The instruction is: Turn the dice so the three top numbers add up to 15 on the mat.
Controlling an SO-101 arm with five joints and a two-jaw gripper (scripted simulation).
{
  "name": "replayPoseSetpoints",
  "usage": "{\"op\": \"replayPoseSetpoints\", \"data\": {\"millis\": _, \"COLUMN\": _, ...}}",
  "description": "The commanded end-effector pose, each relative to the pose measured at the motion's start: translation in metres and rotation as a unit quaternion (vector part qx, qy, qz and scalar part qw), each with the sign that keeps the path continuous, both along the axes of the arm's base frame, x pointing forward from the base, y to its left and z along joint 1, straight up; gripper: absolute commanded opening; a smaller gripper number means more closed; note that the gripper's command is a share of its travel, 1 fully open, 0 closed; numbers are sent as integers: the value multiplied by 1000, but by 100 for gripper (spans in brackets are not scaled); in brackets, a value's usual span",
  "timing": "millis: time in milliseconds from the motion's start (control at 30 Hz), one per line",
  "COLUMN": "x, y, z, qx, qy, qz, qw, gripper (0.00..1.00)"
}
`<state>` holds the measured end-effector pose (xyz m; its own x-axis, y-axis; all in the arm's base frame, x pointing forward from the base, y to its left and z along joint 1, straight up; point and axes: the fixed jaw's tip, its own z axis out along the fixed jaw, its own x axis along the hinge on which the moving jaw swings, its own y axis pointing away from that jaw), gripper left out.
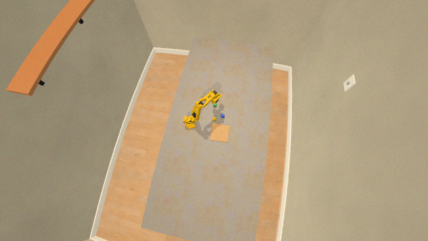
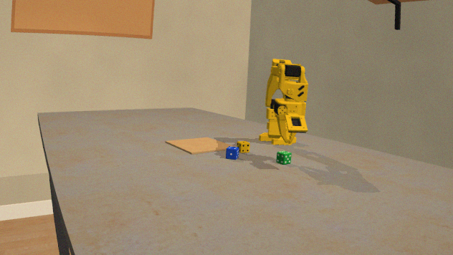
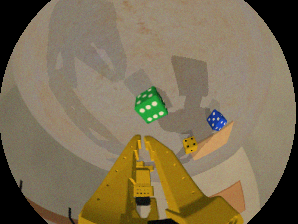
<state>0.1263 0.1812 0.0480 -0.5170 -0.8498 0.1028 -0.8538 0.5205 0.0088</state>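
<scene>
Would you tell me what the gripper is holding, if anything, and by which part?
Nothing is held: the gripper is shut, away from the green die.
</scene>
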Motion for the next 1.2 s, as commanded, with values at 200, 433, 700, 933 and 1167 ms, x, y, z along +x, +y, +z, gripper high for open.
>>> {"op": "replayPoseSetpoints", "data": {"millis": 200, "x": 24, "y": -6, "z": 8, "qx": 21, "qy": -18, "qz": -54, "qw": 998, "gripper": 0}}
{"op": "replayPoseSetpoints", "data": {"millis": 433, "x": 56, "y": -27, "z": 7, "qx": 28, "qy": -27, "qz": -133, "qw": 990, "gripper": 0}}
{"op": "replayPoseSetpoints", "data": {"millis": 700, "x": 113, "y": -94, "z": 4, "qx": 37, "qy": -50, "qz": -302, "qw": 951, "gripper": 0}}
{"op": "replayPoseSetpoints", "data": {"millis": 933, "x": 137, "y": -155, "z": 1, "qx": 38, "qy": -69, "qz": -417, "qw": 906, "gripper": 0}}
{"op": "replayPoseSetpoints", "data": {"millis": 1167, "x": 144, "y": -199, "z": 0, "qx": 37, "qy": -82, "qz": -490, "qw": 867, "gripper": 0}}
